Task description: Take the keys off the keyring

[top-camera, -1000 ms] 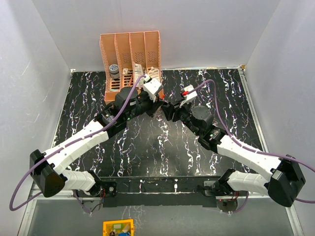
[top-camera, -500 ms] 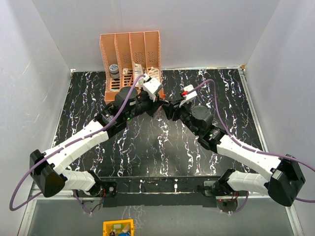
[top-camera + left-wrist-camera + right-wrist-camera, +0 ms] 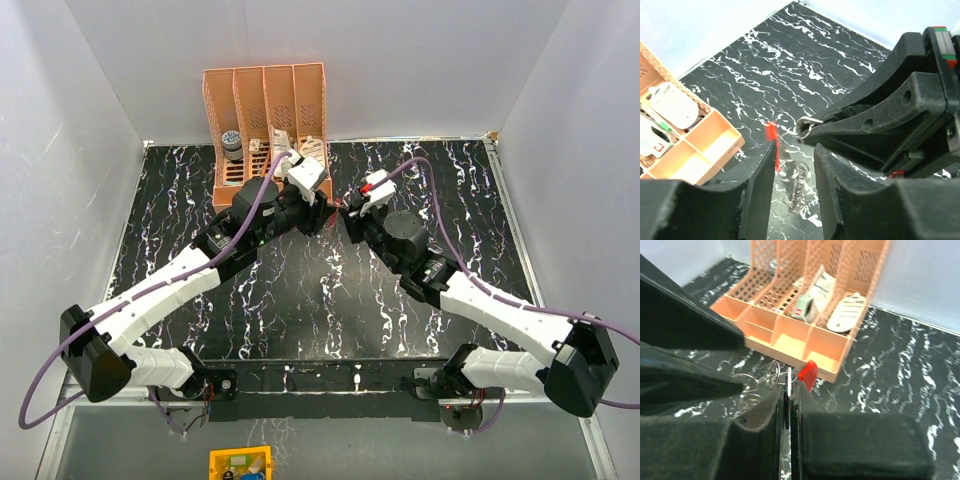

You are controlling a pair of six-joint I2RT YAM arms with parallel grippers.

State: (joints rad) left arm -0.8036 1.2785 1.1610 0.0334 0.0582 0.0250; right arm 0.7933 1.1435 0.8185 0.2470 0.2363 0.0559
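Note:
The keys (image 3: 798, 186) are a silvery toothed bunch hanging edge-on from thin wire rings (image 3: 790, 167), with a bright red part (image 3: 771, 133) beside them. My left gripper (image 3: 796, 155) is open; the bunch dangles in the gap between its fingers, touching neither. My right gripper (image 3: 789, 390) is shut on a flat silvery key (image 3: 790, 379), with the keyring (image 3: 772, 376) and the red part (image 3: 808, 374) sticking out past its tips. In the left wrist view the right gripper (image 3: 807, 132) pinches the ring end. From above, both grippers (image 3: 322, 212) (image 3: 347, 215) meet tip to tip over the black mat; the keys barely show.
An orange desk organiser (image 3: 265, 110) with mesh dividers stands at the back of the mat, just behind the grippers, holding a pale oval tag (image 3: 847, 312) and small items. White walls close in the marbled black mat (image 3: 470, 200). A yellow part (image 3: 240, 465) lies below the table edge.
My left gripper has opened and let go of the bunch. My right gripper has shut on it. My right gripper shifted slightly toward the organiser.

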